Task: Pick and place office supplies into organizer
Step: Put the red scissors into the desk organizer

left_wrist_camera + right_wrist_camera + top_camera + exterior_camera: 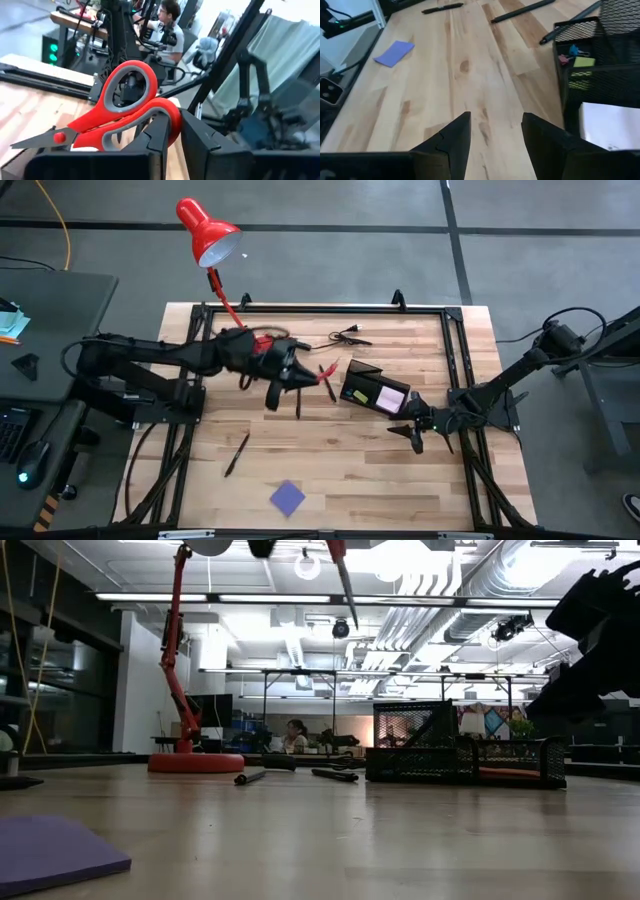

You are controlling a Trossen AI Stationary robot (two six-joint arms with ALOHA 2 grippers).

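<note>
The left gripper (pixel 290 380) hangs above the middle of the table with its 2 fingers closed on the lower handle loop of the red-handled scissors (pixel 117 112); in the left wrist view the red loops sit right at the fingertips and the blades run away from them toward the wood. In the high view the scissors' long axis looks roughly left-to-right, the tips pointing right toward the organizer (pixel 372 391), which stands just beside and to the right of the gripper. That is the relation the next move turns on, in my judgement: a short carry rightward, then a tilt so the blades go down into the taller mesh section. The pink note pad (pixel 388 398) already lies in the tray's low compartment, and small clips and a yellow piece (pixel 583 62) show in another compartment. The right gripper (pixel 495 131) waits near the tray's right end, low over the wood, fingers spread and holding nothing; the left arm has the job. Left on the table are the blue-purple note pad (pixel 288 497) near the front edge, 1 dark pen (pixel 236 454) left of centre, and more pens (pixel 327 380) beside the organizer. The red desk lamp (pixel 208 232) stands at the far left. No brand, label or writing can be read anywhere.
</note>
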